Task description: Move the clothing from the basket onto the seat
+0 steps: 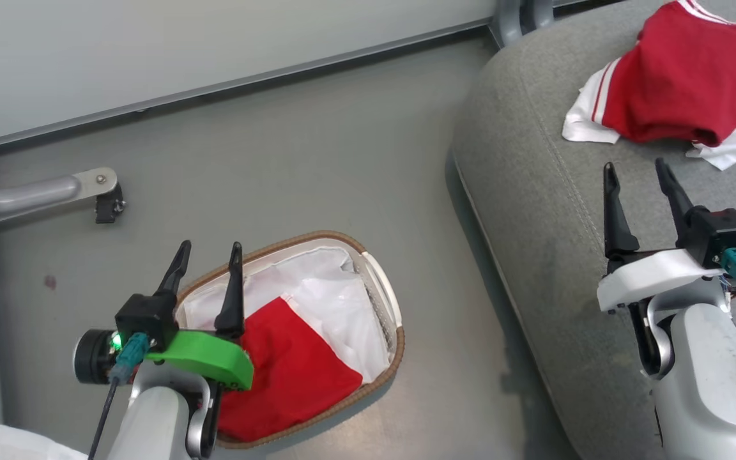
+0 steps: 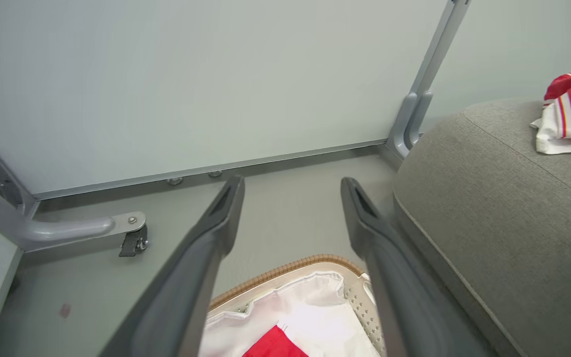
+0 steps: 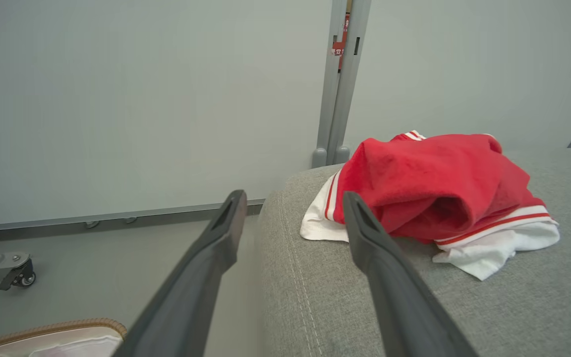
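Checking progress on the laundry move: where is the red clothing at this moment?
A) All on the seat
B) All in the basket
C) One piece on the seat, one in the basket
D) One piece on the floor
C: a crumpled red garment lies on the seat, while a flatter red garment lies in the basket.

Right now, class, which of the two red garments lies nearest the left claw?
The flat red garment in the basket, below the left claw. The bunched garment with white striped trim lies on the seat, by the right claw.
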Motion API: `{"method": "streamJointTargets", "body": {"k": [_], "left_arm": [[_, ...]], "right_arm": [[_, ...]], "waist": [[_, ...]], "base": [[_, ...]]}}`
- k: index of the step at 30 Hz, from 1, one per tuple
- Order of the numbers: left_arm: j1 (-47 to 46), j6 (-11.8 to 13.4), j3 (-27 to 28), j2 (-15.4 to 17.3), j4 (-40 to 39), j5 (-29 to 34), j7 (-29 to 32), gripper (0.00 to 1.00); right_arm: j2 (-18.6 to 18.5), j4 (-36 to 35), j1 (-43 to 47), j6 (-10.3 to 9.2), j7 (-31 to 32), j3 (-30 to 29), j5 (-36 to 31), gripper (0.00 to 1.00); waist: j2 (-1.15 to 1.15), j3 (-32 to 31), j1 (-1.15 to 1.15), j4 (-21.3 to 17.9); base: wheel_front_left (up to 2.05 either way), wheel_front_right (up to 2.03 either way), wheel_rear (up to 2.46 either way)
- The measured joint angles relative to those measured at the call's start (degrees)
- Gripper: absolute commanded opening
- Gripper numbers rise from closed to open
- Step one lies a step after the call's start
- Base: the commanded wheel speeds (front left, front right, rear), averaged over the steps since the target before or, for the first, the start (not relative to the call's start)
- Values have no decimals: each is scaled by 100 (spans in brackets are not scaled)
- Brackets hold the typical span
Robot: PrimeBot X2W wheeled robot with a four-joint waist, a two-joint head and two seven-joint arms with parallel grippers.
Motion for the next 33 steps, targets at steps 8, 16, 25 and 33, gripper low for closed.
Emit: {"method": "streamJointTargets", "body": {"k": [8,16,25,33], "left_arm": [[321,74,530,-74,209,169,0,100],[649,92,825,-94,353,266,0,100],[1082,91,895,-100,446,236,0,100],[1324,142,802,-102,438,158,0,100]], "right_arm": [[-3,119,224,0,0,347,259,100],[1,237,477,0,0,603,385,100],[0,387,901,0,0,736,517,100],[0,411,1121,0,0,771,538,100]], "waist": [[0,-344,0,435],[0,-722,0,724],[0,-1106,0,848],[0,-1338,0,831]], "base": [[0,0,0],[0,0,0],[0,0,0],[0,0,0]]}}
